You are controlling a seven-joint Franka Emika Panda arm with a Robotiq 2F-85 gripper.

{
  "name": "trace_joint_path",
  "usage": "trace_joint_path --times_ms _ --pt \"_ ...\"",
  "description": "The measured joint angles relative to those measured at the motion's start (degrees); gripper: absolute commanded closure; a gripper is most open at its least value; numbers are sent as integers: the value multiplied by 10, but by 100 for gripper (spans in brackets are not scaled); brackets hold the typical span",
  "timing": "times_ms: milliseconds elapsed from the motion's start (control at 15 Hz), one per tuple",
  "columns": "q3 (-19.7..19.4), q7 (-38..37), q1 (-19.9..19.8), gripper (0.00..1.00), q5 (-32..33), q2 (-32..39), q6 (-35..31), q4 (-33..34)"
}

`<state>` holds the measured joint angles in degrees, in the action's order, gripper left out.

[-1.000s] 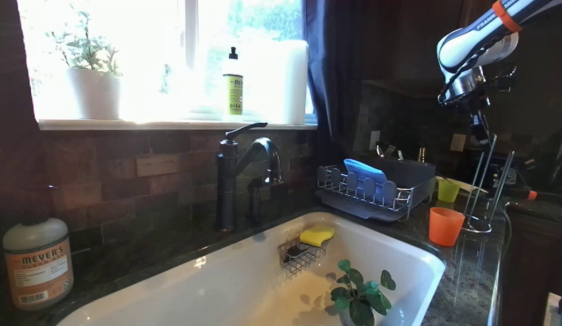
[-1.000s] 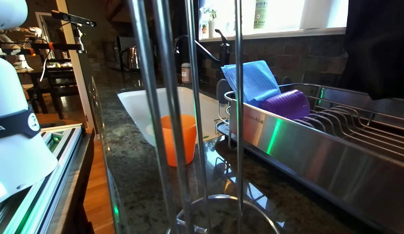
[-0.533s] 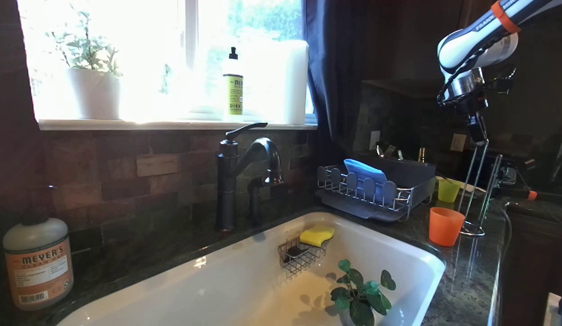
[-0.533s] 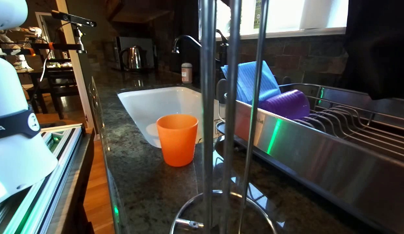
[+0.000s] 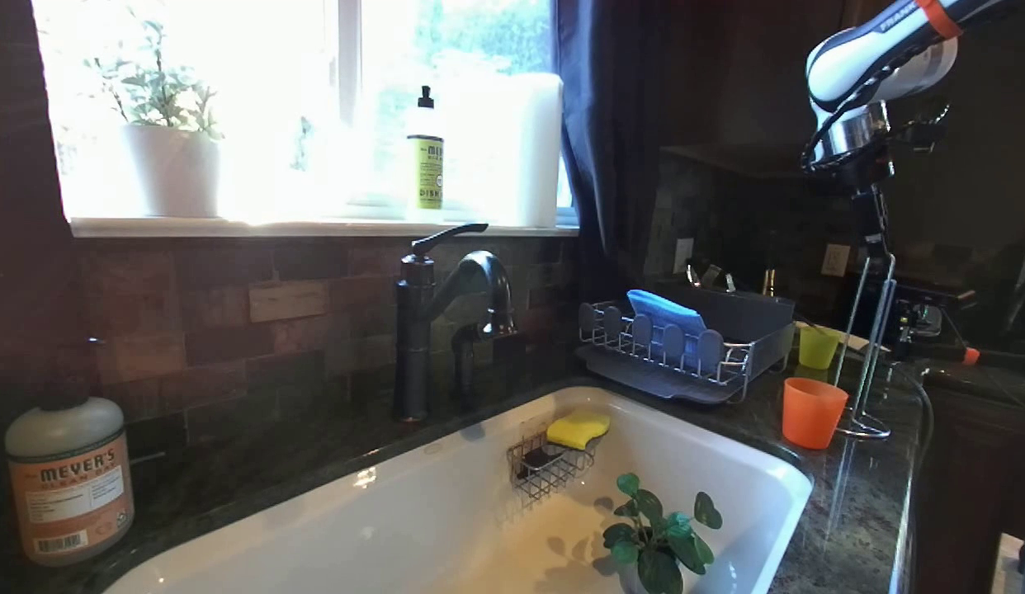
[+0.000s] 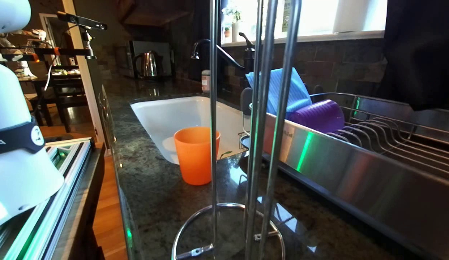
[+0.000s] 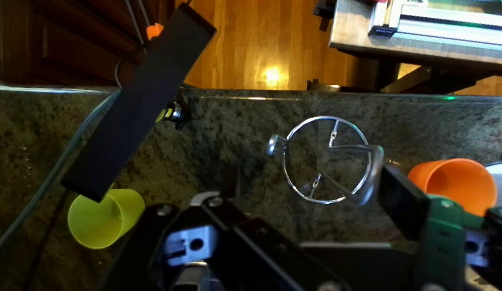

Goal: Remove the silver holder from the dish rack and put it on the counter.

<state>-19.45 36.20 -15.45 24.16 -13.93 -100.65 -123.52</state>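
Here stands the silver holder (image 6: pixel 260 133), upright on its ring base on the dark speckled counter (image 6: pixel 155 209), outside the dish rack (image 6: pixel 354 173)! Right at the holder's top is the gripper (image 7: pixel 309 182), and look at those fingers (image 7: pixel 402 200) in the wrist view: spread wide, the holder's bent wire showing between them. One finger is right by the wire; touching or just clear, I cannot tell.

Just beside the holder sits the orange cup (image 6: pixel 193 159), upright, and on the holder's opposite side there's a lime cup (image 7: pixel 97 222). Near the holder runs the rack's shiny side wall, and inside the rack, a blue cloth (image 6: pixel 296 90) and a purple cup (image 6: pixel 318 116) on its side!

Farther from the holder comes the white sink (image 5: pixel 356 528), a yellow sponge (image 5: pixel 578 429) and a leafy plant (image 5: pixel 661 536) in it. Well apart from the holder rises the dark faucet (image 5: pixel 412 338), and farthest from it, in an exterior view, gleams a shiny kettle (image 6: pixel 149 65).
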Motion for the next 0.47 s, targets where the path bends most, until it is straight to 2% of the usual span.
trace_joint_path --times_ms 467 --pt "27 10 10 0 8 -73 20 7"
